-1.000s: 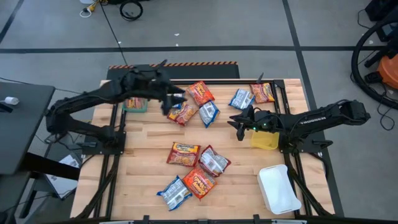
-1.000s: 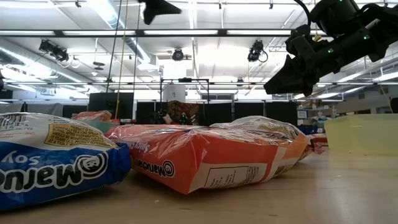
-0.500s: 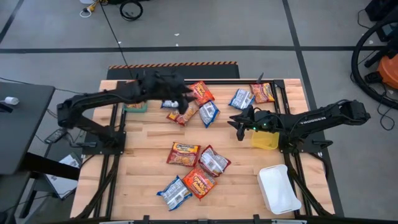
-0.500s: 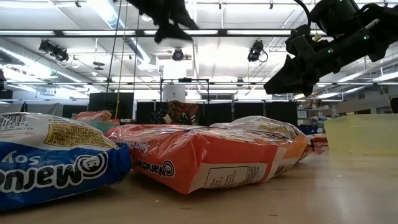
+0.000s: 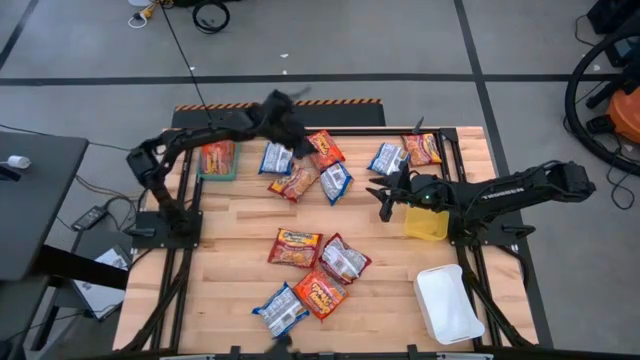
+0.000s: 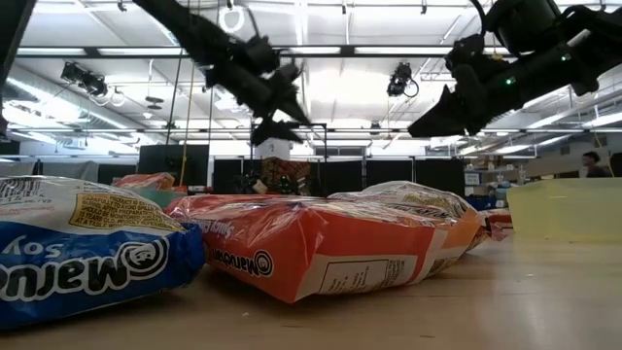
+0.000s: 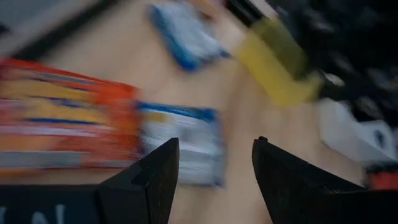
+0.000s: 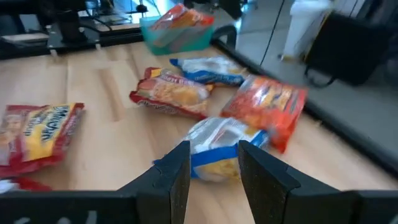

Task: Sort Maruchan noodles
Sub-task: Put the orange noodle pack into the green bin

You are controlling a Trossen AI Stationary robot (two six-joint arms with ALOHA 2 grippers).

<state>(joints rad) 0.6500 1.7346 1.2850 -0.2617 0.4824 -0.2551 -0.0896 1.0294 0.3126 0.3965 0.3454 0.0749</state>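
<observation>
We see the left claw [image 5: 293,133] open and empty over the twelve-o'clock packets [image 5: 300,178], probably choosing one; right claw [image 5: 386,197], part-open, waits.

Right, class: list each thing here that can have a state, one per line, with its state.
left pincer: open, empty, above the far cluster of packets.
right pincer: open, empty, beside the yellow bin.
teal bin: holds an orange-red packet.
yellow bin: looks empty.
white bin: looks empty.
loose packets: lying flat on the table, unsorted.
</observation>
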